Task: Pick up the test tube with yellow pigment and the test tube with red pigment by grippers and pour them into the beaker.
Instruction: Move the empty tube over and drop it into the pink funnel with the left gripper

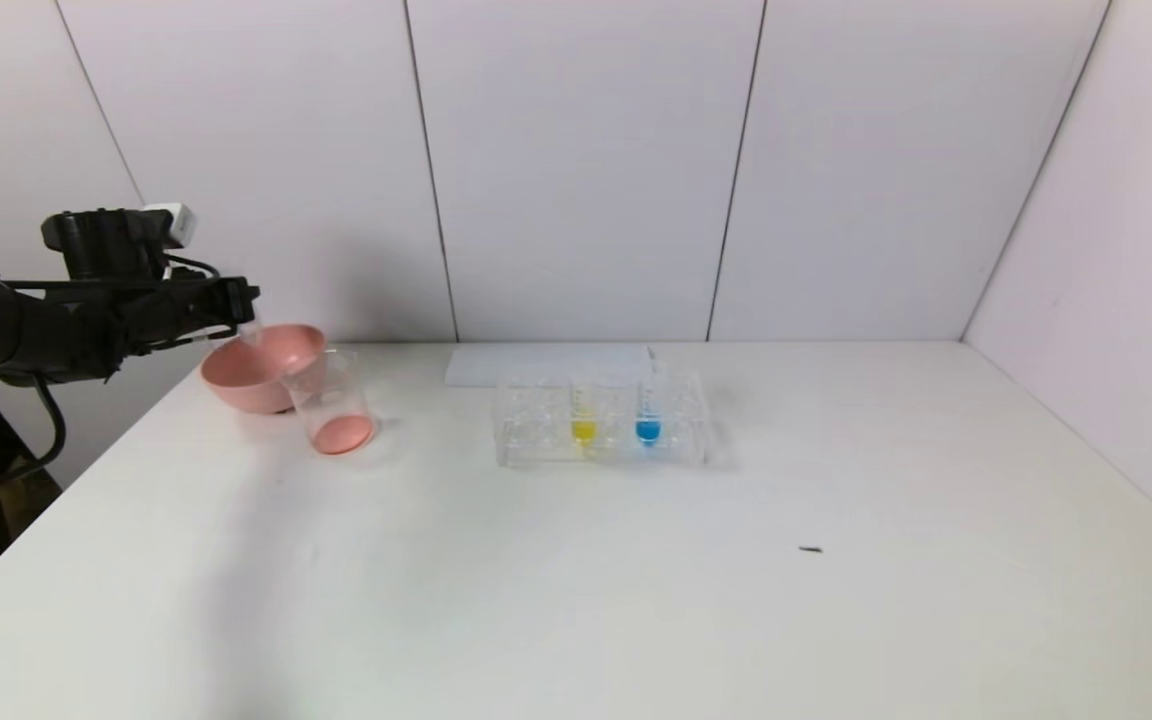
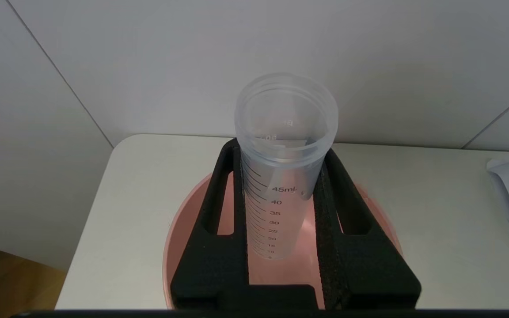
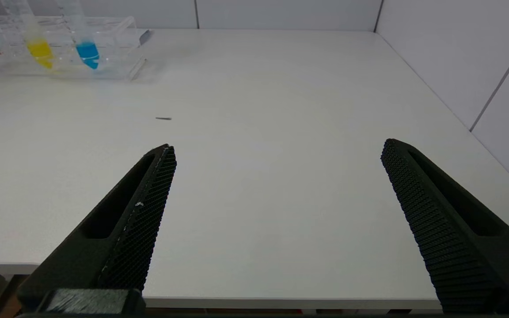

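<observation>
My left gripper [image 1: 241,300] is at the far left of the table, over the pink bowl [image 1: 261,365]. It is shut on a clear graduated tube [image 2: 281,176] with no liquid showing inside; the fingers [image 2: 223,185] clamp its sides, also seen in the left wrist view [image 2: 281,148]. The beaker [image 1: 331,400] stands beside the bowl with red-pink liquid at its bottom. The test tube with yellow pigment [image 1: 583,415] stands in the clear rack [image 1: 536,430], also in the right wrist view [image 3: 38,44]. My right gripper [image 3: 277,145] is open and empty over the near table edge, out of the head view.
A tube with blue liquid [image 1: 647,420] stands next to the yellow one in the rack. A white sheet [image 1: 536,362] lies behind the rack. A small dark speck [image 1: 811,549] lies on the table's right half. Walls close the back and right.
</observation>
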Controlling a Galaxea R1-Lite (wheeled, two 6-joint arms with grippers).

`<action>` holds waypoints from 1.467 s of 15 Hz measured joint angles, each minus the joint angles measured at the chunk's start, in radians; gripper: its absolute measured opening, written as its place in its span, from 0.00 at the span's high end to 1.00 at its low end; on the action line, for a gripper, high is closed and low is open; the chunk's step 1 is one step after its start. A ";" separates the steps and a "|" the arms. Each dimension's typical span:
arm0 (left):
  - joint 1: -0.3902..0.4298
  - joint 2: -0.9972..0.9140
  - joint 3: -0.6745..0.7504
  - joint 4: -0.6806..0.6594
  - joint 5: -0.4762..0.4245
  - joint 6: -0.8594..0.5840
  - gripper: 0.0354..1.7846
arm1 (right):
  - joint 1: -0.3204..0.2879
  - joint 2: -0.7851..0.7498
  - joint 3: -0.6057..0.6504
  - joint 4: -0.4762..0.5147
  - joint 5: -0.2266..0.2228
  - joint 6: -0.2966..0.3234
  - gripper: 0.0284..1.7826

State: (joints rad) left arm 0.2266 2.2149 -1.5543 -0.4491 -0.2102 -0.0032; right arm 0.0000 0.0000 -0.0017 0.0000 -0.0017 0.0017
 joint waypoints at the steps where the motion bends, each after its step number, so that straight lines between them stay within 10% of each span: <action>1: 0.002 0.013 -0.005 -0.005 -0.003 0.000 0.77 | 0.000 0.000 0.000 0.000 0.000 0.000 0.05; 22: 0.024 0.124 -0.053 -0.006 -0.014 -0.014 0.67 | 0.000 0.000 0.000 0.000 0.000 0.000 0.05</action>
State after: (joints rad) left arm 0.2511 2.3389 -1.6072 -0.4551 -0.2245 -0.0177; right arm 0.0000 0.0000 -0.0017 0.0000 -0.0013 0.0017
